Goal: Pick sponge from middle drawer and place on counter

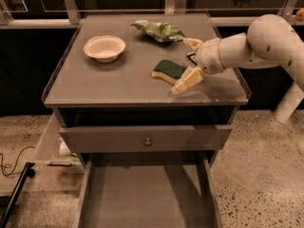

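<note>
Sponge [169,70] flat on the desk [95,87], task looks all but done

Camera view: gripper [183,66] sits over the desk's right side, jaws spread and released, sponge lying just by their tips; lower jaw is near or touching the sponge's corner, cannot tell which. Drawer [147,198] below is pulled out and bare, so what's left seems only to draw the arm clear. Bowl [104,48] back left, green wrapper [159,31] behind the sponge, both apart from it; nothing looks to block the way out
</note>
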`<state>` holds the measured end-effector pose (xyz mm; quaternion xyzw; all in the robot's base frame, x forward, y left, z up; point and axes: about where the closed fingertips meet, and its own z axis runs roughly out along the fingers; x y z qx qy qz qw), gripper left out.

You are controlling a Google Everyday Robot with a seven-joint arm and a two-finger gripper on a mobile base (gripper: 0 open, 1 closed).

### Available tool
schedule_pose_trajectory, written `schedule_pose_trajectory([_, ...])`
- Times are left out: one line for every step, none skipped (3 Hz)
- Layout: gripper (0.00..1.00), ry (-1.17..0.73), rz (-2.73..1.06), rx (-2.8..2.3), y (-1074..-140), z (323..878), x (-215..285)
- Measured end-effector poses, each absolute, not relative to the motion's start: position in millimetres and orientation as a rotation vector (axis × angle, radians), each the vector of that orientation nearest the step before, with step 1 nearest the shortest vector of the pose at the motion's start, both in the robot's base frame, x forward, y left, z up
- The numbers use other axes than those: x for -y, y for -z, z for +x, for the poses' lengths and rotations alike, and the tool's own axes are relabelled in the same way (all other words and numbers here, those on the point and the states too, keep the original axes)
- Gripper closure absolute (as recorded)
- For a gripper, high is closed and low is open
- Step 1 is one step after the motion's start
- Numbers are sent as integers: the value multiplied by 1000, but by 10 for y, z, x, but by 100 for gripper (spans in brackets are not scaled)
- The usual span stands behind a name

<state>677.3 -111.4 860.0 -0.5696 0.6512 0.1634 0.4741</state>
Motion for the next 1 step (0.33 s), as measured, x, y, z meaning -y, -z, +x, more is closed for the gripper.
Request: schedule_pose_trajectory([0, -400, -1393, -1593, -8600, 6773, 1114])
